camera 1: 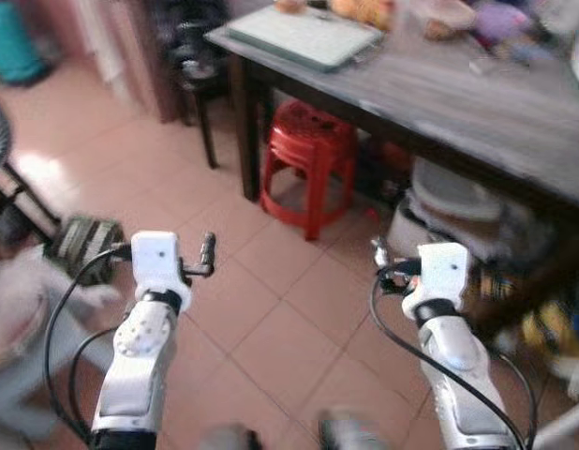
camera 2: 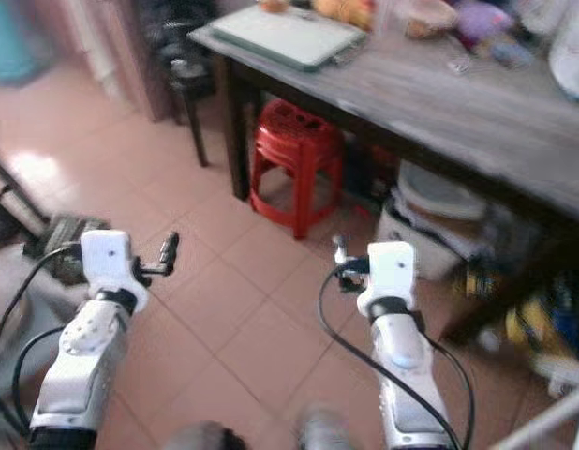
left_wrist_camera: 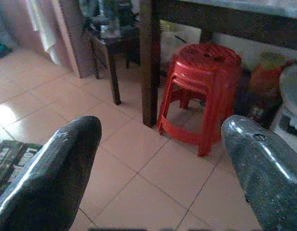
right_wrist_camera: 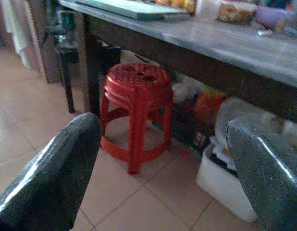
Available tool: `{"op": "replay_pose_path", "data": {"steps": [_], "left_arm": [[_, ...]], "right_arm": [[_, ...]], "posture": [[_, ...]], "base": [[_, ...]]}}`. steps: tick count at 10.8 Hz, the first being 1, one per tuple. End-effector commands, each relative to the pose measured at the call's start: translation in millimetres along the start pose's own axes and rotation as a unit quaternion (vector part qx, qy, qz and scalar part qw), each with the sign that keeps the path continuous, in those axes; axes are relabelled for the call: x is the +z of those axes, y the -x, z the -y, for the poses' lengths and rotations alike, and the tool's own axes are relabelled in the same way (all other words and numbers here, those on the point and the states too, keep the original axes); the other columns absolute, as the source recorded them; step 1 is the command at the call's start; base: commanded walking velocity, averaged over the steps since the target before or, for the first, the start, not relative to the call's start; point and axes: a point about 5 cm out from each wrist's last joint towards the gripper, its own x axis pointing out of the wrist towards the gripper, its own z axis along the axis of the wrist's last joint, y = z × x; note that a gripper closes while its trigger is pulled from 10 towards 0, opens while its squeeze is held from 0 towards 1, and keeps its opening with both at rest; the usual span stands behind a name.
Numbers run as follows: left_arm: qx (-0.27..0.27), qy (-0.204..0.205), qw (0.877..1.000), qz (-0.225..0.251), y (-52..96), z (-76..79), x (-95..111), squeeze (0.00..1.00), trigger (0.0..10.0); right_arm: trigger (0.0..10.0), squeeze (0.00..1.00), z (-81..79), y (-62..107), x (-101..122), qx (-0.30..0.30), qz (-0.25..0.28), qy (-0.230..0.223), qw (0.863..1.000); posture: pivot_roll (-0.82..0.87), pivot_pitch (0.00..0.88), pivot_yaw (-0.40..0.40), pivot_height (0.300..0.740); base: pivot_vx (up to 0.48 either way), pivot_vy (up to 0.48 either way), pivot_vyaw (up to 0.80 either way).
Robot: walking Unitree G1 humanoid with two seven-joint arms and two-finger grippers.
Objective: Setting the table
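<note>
Things on the table's (camera 1: 514, 112) far end are blurred beyond telling.

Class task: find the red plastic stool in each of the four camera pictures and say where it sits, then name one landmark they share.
Left eye view: red stool upper centre, under the table's edge.
Right eye view: upper centre.
Left wrist view: right of centre.
Right wrist view: centre-left.
Shared landmark: the dark table leg beside it.

Tiled floor (camera 1: 271, 309), red stool (camera 1: 308, 159)
</note>
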Motion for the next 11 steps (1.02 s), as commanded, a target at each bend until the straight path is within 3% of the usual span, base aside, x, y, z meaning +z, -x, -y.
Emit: {"op": "replay_pose_path", "data": {"steps": [1,4,8,11], "left_arm": [[-0.009,0.001,1.000,-0.004,-0.5,4.4,-1,0.00,10.0],[-0.007,0.000,1.000,0.001,-1.6,5.1,0,0.00,10.0],[-0.036,-0.013,0.998,0.048,2.8,13.6,9,0.00,10.0],[-0.041,-0.010,0.998,0.047,6.4,13.8,9,0.00,10.0]], "right_arm": [[10.0,0.00,7.2,1.0,2,-0.010,0.002,0.007,1.000],[10.0,0.00,8.2,1.4,4,-0.009,0.005,0.009,1.000],[10.0,0.00,7.7,2.5,8,-0.011,0.008,0.007,1.000],[10.0,0.00,6.3,1.6,11,-0.009,0.012,0.001,1.000]], "posture": [[-0.03,0.105,0.042,0.740],[-0.03,0.106,0.039,0.740],[-0.03,0.122,0.038,0.740],[-0.03,0.136,0.035,0.740]], "base": [[0.000,0.000,-0.80],[0.000,0.000,-0.80],[0.000,0.000,-0.80],[0.000,0.000,-0.77]]}}
